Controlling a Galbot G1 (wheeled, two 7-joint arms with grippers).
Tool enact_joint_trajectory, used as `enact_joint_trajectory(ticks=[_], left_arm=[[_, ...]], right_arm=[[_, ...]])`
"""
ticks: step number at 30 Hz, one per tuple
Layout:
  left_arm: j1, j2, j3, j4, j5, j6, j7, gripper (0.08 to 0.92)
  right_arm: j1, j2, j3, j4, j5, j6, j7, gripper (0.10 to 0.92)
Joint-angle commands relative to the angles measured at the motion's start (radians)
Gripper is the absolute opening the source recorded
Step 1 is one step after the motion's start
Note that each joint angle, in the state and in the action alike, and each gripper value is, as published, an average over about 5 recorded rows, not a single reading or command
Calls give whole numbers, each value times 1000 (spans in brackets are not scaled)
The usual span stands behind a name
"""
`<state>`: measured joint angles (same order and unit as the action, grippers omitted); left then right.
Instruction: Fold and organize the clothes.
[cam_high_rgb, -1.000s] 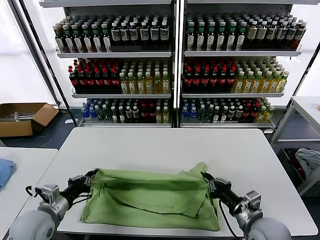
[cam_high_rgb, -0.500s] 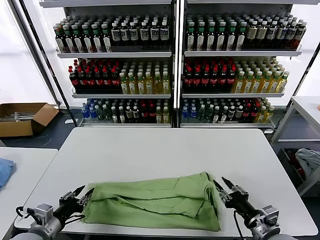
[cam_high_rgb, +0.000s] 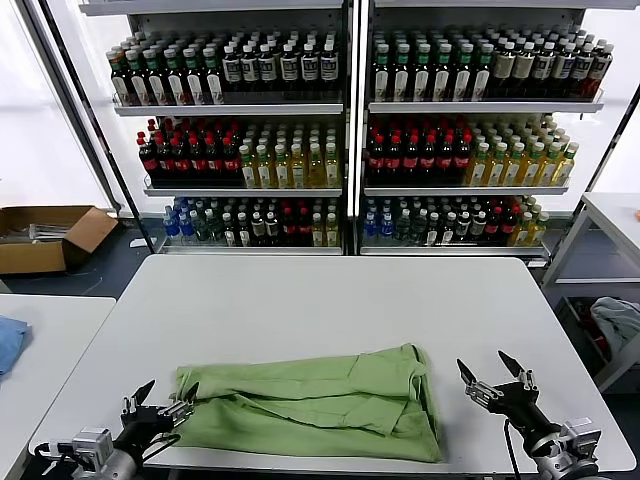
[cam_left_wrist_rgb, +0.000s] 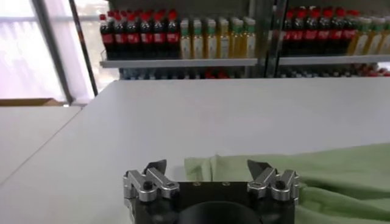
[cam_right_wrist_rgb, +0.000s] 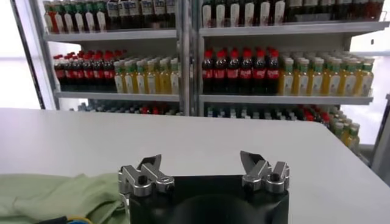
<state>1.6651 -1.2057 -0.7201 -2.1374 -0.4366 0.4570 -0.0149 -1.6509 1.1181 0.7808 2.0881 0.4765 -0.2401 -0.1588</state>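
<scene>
Both tools, left tool (cam_high_rgb: 163, 401) & right tool (cam_high_rgb: 497, 376), are sitting w/ jaws apart beside the shirt (cam_high_rgb: 310, 400), probably half-folded, lying flat on tabletop (cam_high_rgb: 320, 300) for next fold.

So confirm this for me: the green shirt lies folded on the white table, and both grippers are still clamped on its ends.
Not clamped. In the head view the left gripper and the right gripper both stand open, the right one clear of the green shirt, the left one with a finger over its left end. The shirt does lie folded on the white table.
</scene>
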Motion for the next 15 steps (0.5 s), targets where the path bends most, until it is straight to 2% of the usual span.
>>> enact_joint_trajectory(ticks=[1,11,15], left_arm=[[-68,-127,90,83,19,-16,-123,821],[-63,-158,120,151,41,-33,-103,820],[-64,-157,122,158,39,-33,-100,748]], right_arm=[[-10,9,7,-16,-16,14,-2,822],[11,5,-22,-15,-10,15,-1,823],[28,6,-36,-12,-10,13,3,823]])
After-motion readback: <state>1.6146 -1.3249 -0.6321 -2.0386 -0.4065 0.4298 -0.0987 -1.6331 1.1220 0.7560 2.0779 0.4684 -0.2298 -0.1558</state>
